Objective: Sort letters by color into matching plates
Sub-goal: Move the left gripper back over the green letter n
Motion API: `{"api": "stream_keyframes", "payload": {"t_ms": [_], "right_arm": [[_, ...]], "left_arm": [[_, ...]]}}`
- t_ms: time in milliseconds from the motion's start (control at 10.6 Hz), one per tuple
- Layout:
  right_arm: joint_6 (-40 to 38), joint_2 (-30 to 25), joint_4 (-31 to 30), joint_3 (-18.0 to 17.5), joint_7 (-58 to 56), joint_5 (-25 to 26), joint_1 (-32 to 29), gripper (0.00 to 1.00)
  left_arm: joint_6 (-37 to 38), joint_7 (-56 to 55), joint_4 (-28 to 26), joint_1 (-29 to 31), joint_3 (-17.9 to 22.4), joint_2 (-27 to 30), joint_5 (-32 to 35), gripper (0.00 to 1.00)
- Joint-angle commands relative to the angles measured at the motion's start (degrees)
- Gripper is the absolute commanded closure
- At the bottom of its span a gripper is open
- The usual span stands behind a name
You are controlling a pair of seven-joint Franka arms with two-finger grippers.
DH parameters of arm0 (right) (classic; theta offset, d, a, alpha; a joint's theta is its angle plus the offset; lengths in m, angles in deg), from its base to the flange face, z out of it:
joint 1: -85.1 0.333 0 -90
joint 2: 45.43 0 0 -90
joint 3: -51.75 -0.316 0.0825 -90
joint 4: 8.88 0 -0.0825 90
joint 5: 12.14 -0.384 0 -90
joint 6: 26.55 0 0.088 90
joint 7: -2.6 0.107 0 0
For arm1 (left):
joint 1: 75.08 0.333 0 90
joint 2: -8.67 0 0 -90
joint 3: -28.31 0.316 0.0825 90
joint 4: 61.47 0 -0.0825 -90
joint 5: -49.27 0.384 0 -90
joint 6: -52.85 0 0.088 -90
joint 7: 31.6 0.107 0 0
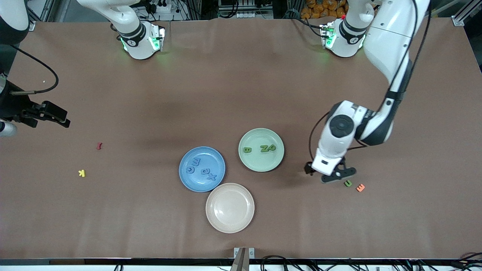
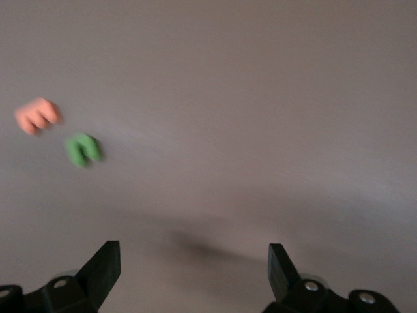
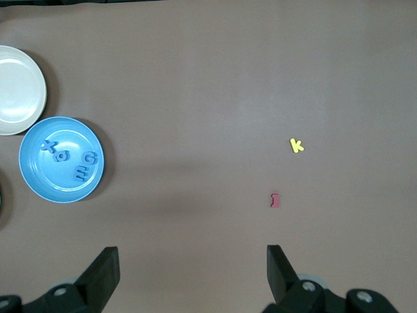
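Observation:
The blue plate (image 1: 215,158) (image 3: 44,181) holds several blue letters (image 1: 205,171) (image 3: 82,173). Beside it, the mint green plate (image 1: 260,164) holds three green letters (image 1: 264,148). A single green letter (image 1: 348,183) (image 2: 83,149) lies on the table toward the left arm's end, nearer the front camera than the green plate. My left gripper (image 1: 327,174) (image 2: 192,251) hangs open and empty low over the table, between the green plate and that letter. My right gripper (image 1: 56,116) (image 3: 192,254) waits open and empty over the right arm's end of the table.
An orange letter (image 1: 360,187) (image 2: 38,116) lies right beside the loose green one. A cream plate (image 1: 230,222) (image 3: 16,91) stands nearer the front camera than the blue plate. A red letter (image 1: 99,145) (image 3: 275,200) and a yellow letter (image 1: 82,172) (image 3: 296,145) lie toward the right arm's end.

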Motion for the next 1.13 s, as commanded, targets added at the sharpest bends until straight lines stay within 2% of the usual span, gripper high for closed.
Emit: {"api": "stream_keyframes", "payload": {"t_ms": [0, 282, 470, 564, 845, 1033], "right_arm": [[0.49, -0.34, -0.47, 0.05, -0.59, -0.52, 0.04, 0.00], [0.49, -0.34, -0.39, 0.05, -0.51, -0.52, 0.04, 0.00], [0.31, -0.43, -0.39, 0.05, -0.51, -0.52, 0.04, 0.00], [0.31, -0.43, -0.39, 0.05, -0.51, -0.52, 0.04, 0.00], [0.31, -0.43, -0.39, 0.05, -0.51, -0.61, 0.04, 0.00], [0.31, -0.43, -0.39, 0.05, -0.51, -0.52, 0.04, 0.00]], "left_arm": [[0.96, 12.75, 0.66, 5.29, -0.67, -1.53, 0.42, 0.00], [0.96, 16.46, 1.10, 8.73, -0.93, -2.68, -5.26, 0.00], [2.35, 15.87, 3.81, 8.74, -0.67, -3.03, -14.73, 0.00], [6.02, 15.60, 5.74, 8.83, -0.41, -3.64, -17.31, 0.00], [7.90, 13.93, 7.86, 9.53, 2.30, -5.66, -17.59, 0.00], [7.90, 6.94, 9.01, 9.53, 4.23, -7.77, -17.33, 0.00]]}}
